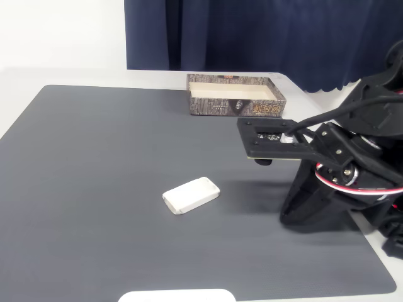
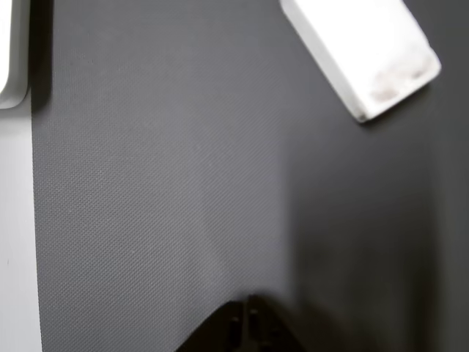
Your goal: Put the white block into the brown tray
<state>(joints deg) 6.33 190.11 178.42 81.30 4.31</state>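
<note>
Block (image 1: 191, 195): flat on the mat (image 1: 94, 189), near its middle, well apart from the tray (image 1: 235, 95) at the mat's far edge.
Gripper (image 2: 245, 323): over the mat, fingers together, empty.

The white block (image 1: 191, 195) is looking smooth and matt, like plastic, faintly smudged in the wrist view. The mat (image 1: 113, 189) is showing a fine woven, matt grey texture. The brown tray (image 1: 234, 95) is wearing printed wood-grain sides, seemingly cardboard.
</note>
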